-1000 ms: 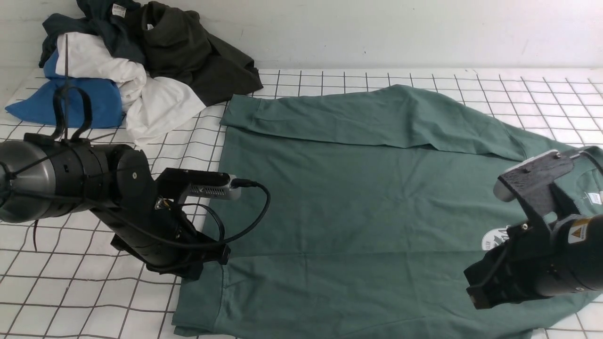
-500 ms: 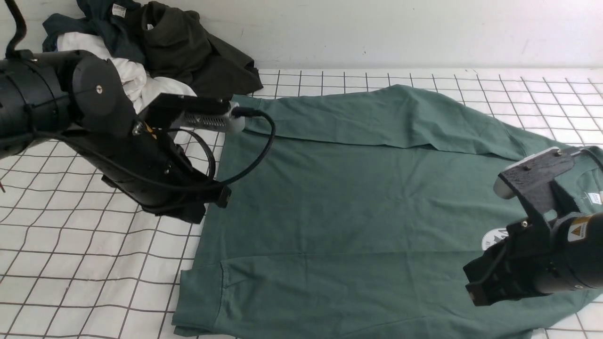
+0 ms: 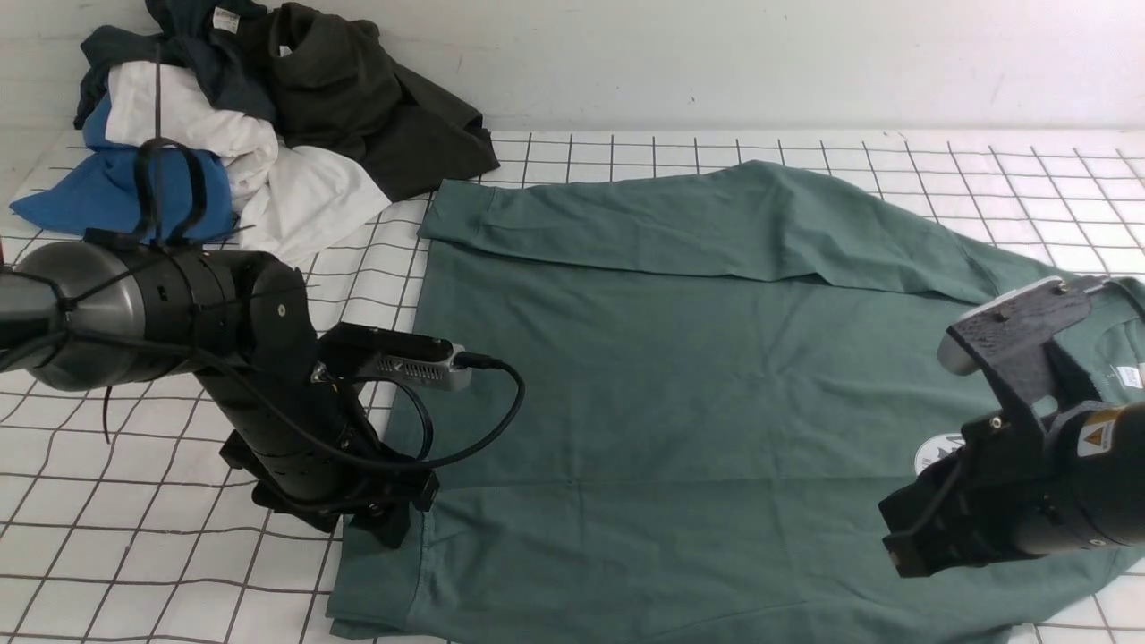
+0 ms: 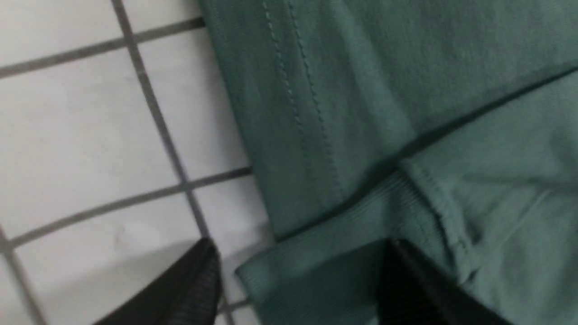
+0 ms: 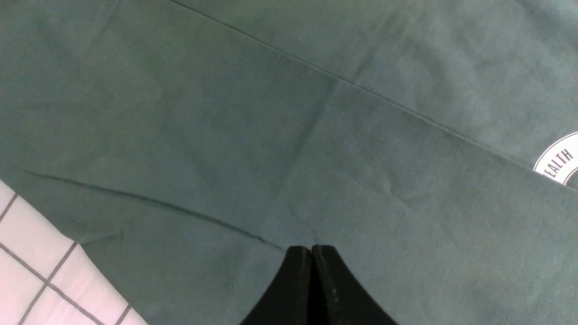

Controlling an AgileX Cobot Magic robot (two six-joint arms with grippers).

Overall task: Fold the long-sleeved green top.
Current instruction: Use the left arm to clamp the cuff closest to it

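Green long-sleeved top [image 3: 680, 385] flat under wide-open left claw [image 4: 300, 246] and closed, empty right claw [image 5: 311, 249].

There is one green long-sleeved top [image 3: 680, 358] and one gridded tabletop [image 3: 134, 572]. One heap of clothes holds one bright blue garment [image 3: 80, 192], one dark navy garment [image 3: 192, 36], one dark olive-black garment [image 3: 376, 107] and white cloth [image 3: 268, 179], which could be one piece or two. There are two end effectors: the left end effector [image 4: 300, 282] and the right end effector [image 5: 311, 284].
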